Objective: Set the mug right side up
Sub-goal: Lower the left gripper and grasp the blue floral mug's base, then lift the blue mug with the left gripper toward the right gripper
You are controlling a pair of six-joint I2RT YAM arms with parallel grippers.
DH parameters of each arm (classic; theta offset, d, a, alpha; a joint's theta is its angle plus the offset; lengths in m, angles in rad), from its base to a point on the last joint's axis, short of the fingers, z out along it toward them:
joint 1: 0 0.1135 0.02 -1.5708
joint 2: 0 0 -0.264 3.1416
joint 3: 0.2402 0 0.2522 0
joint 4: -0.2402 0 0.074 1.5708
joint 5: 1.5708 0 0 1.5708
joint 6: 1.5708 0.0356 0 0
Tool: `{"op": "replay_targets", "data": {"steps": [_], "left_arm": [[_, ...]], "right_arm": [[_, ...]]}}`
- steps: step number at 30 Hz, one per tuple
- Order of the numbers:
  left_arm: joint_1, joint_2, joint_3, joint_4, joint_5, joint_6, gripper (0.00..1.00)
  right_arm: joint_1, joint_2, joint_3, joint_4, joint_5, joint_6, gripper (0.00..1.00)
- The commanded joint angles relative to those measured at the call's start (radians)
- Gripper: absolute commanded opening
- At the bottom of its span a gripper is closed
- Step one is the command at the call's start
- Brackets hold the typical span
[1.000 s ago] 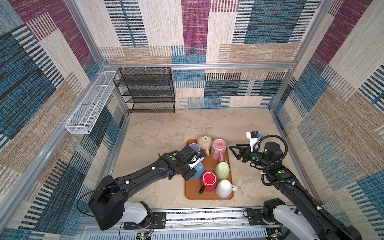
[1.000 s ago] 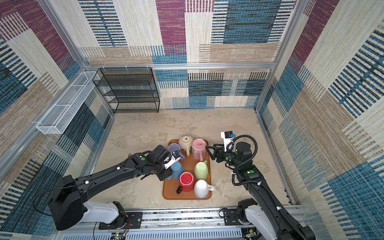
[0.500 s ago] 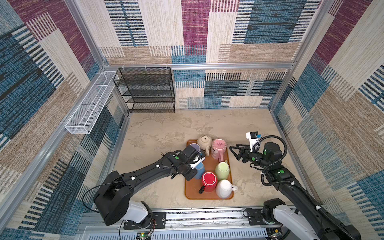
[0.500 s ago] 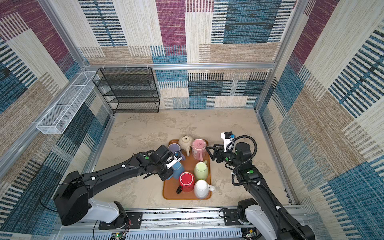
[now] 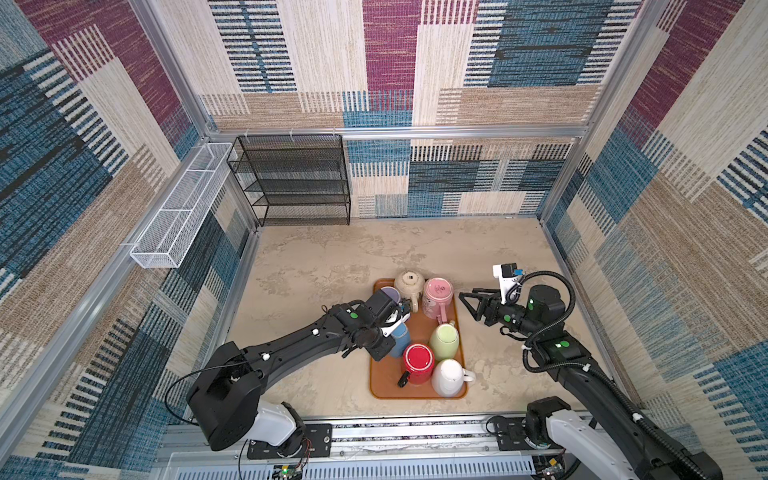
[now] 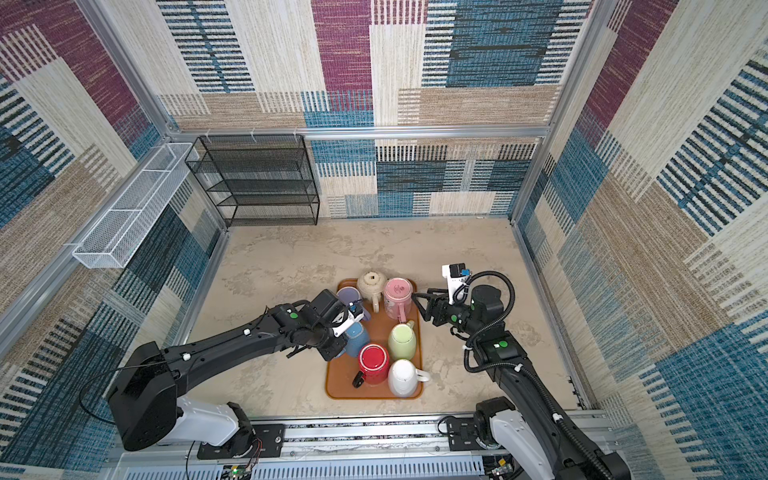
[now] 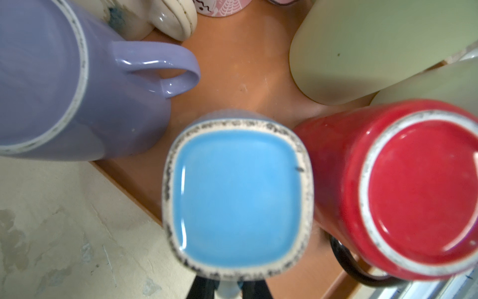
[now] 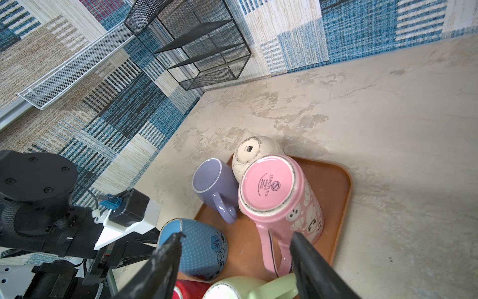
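A blue dotted mug [image 5: 400,338] [image 6: 355,338] sits upside down on the orange tray [image 5: 415,392], its square base [image 7: 238,196] facing the left wrist camera. In the right wrist view the blue mug [image 8: 196,246] leans, base tipped toward the left arm. My left gripper [image 5: 388,347] [image 7: 229,290] is shut on the mug's pale handle at the tray's left edge. My right gripper [image 5: 467,299] [image 8: 236,235] hangs open and empty just right of the tray, pointing at the pink mug [image 8: 279,196].
Packed around the blue mug on the tray are purple [image 5: 390,293], cream [image 5: 409,284], pink [image 5: 437,297], green [image 5: 444,340], red [image 5: 417,361] and white [image 5: 449,376] mugs, bases up. A black wire rack [image 5: 299,183] and a white mesh basket [image 5: 178,216] stand at the back left.
My left gripper's jaws have closed onto the blue mug's handle, and its arm has barely shifted. The right arm and its open gripper have stayed still.
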State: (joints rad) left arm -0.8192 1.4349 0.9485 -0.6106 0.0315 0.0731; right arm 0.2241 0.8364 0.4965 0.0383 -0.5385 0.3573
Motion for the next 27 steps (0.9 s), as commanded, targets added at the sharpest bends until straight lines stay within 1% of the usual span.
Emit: {"op": "replay_targets", "data": {"steps": [1,4,10,14,21,24,27], "left_arm": [[0.001,-0.009,0.006,0.032,0.019,-0.027,0.05],[0.001,-0.019,0.003,0.039,0.022,-0.035,0.0],[0.0,-0.059,-0.001,0.047,0.022,-0.046,0.0],[0.001,-0.09,0.0,0.047,0.023,-0.053,0.0],[0.001,-0.173,0.006,0.048,0.03,-0.074,0.0],[0.001,-0.216,0.014,0.049,0.034,-0.081,0.0],[0.002,-0.257,0.026,0.055,0.043,-0.086,0.0]], "right_arm": [[0.0,-0.011,0.005,0.007,0.003,-0.002,0.69],[0.001,-0.02,0.007,-0.002,0.01,-0.006,0.7],[0.001,-0.037,0.007,-0.008,0.012,-0.005,0.71],[0.0,-0.042,0.006,-0.007,0.006,-0.007,0.74],[0.0,-0.057,0.004,-0.002,-0.018,-0.004,0.77],[0.001,-0.059,-0.004,0.009,-0.035,-0.005,0.83],[0.001,-0.063,-0.01,0.029,-0.058,-0.002,0.86]]}}
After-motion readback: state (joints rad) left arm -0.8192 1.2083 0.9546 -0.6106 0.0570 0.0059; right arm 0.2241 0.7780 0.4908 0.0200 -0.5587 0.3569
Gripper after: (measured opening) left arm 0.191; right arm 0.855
